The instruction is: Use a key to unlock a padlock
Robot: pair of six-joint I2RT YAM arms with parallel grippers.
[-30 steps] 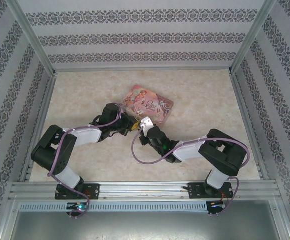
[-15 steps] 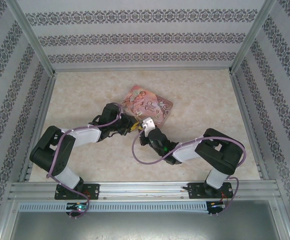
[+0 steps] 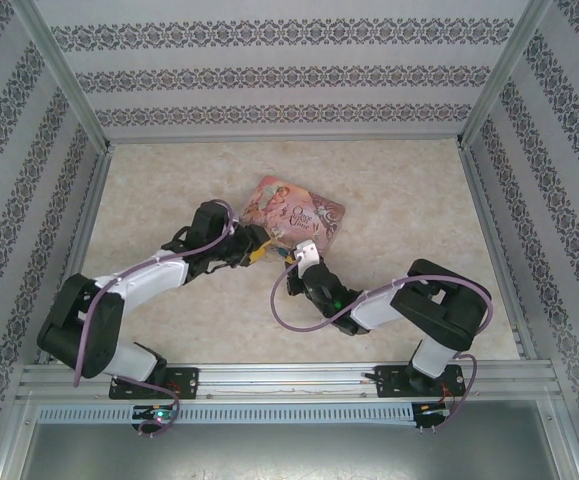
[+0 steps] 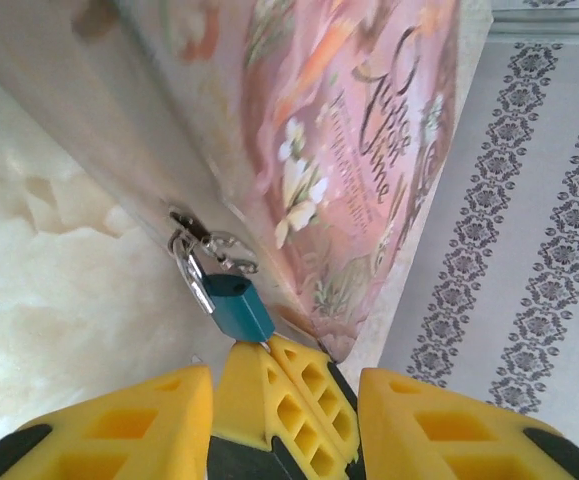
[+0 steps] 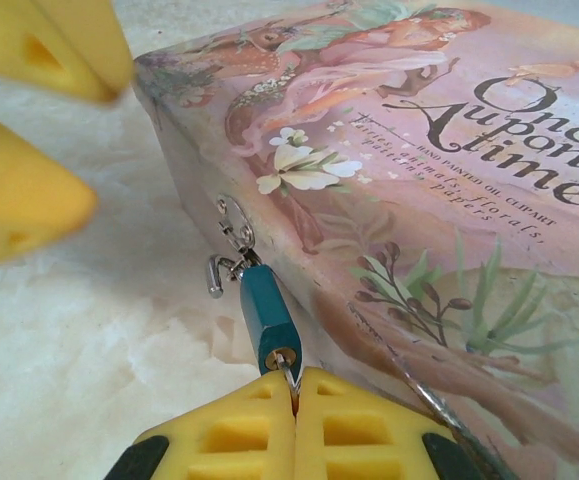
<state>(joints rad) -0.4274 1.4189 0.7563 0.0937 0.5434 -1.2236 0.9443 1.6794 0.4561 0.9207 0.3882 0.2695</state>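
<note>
The padlock (image 5: 267,315) is a small blue body hanging from the clasp on the pink tin's (image 5: 389,150) side wall. Its silvery shackle (image 5: 215,274) looks swung out, with one end free. The thin metal key (image 5: 288,372) sits in the keyhole at the body's lower end. My right gripper (image 5: 295,400) is shut on the key. In the left wrist view the padlock (image 4: 237,305) lies just ahead of my left gripper (image 4: 284,378), which is open and straddles the right gripper's shut fingers (image 4: 299,395) without touching the lock. From above, the left gripper (image 3: 260,247) and right gripper (image 3: 291,258) meet at the tin's (image 3: 304,212) near edge.
The tin lies flat on the pale marbled table (image 3: 169,180), near its middle. Patterned walls (image 3: 289,75) and a metal frame enclose the table on three sides. Both arms reach in from the near rail (image 3: 289,380), their cables looping beside them.
My left gripper has opened and let go of the padlock's body. The left arm has risen a little. The right gripper, still shut on the key, shifted slightly toward the near right.
</note>
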